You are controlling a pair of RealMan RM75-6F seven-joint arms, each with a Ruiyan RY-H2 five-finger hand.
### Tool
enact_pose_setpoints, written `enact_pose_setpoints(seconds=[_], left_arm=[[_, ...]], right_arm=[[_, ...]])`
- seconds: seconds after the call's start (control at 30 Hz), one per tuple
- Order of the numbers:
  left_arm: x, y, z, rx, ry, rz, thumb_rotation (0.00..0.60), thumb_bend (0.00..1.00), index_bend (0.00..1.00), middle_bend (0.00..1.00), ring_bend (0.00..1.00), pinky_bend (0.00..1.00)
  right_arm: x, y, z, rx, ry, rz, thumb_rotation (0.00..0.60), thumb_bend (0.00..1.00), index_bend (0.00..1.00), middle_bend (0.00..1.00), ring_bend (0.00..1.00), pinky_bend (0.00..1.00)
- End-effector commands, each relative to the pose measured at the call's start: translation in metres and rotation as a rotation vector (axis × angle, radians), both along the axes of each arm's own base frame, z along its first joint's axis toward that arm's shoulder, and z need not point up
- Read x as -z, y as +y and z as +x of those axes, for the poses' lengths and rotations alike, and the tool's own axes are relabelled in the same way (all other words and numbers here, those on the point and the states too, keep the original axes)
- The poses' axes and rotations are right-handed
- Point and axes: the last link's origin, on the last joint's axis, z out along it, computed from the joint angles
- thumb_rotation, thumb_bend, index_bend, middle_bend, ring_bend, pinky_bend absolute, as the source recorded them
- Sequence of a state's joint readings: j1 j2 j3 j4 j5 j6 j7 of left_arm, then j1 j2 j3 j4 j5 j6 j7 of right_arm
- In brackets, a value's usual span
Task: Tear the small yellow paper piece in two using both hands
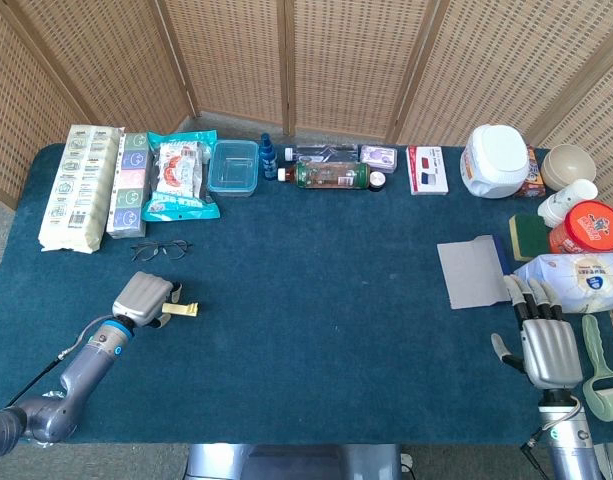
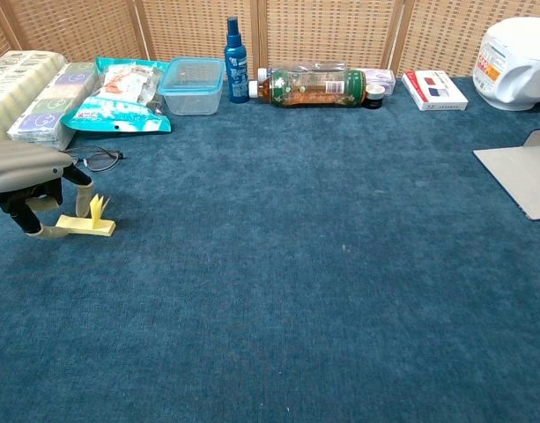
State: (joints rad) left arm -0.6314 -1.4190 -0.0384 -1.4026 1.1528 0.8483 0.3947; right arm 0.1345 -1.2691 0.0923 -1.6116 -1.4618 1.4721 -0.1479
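With the left hand (image 2: 27, 181) curled over one end of the yellow paper piece (image 2: 86, 224) on the table (image 1: 316, 280) and the right hand (image 1: 548, 345) spread empty far away, a one-handed pull risks dragging rather than tearing.

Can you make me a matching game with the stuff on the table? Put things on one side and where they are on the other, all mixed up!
Things:
1. yellow paper piece
2. glasses
3. blue spray bottle
4. grey sheet

Places:
A. at the back edge, next to the clear plastic box
B. near the right hand, lying flat
C. right by the fingers of the left hand
D. in front of the snack packets, on the left side

Pairs: 1-C, 2-D, 3-A, 4-B
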Motion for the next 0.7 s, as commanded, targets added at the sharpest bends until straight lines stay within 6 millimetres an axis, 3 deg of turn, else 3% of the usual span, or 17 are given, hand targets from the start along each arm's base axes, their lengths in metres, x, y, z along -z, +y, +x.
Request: enact_pose_setpoints(seconds=[0.03,0.47,0.7], left_arm=[[0.001,0.0,0.0,0.0,0.002,0.0,0.6,0.28,0.47,0.93,0.99,0.93],[-0.001,0.001,0.0,0.001,0.017,0.006,0.6,0.37,0.58,0.96,1.0,0.95],[-0.021,0.001,0.01,0.045,-0.003,0.007,0.6,0.4,0.64,1.0,1.0,0.96]], right_arm=[[0.0,0.0,0.0,0.002,-0.001,0.0,0.6,0.34,0.0,0.14,0.01,0.03],[-0.003,0.002,-0.003,0.006,-0.028,-0.012,0.6,0.34,0.0,0.14,0.01,0.03],[-0.001,0.001,-0.001,-0.001,-0.053,0.007,0.6,0.34,0.0,0.14,0.01,0.03]])
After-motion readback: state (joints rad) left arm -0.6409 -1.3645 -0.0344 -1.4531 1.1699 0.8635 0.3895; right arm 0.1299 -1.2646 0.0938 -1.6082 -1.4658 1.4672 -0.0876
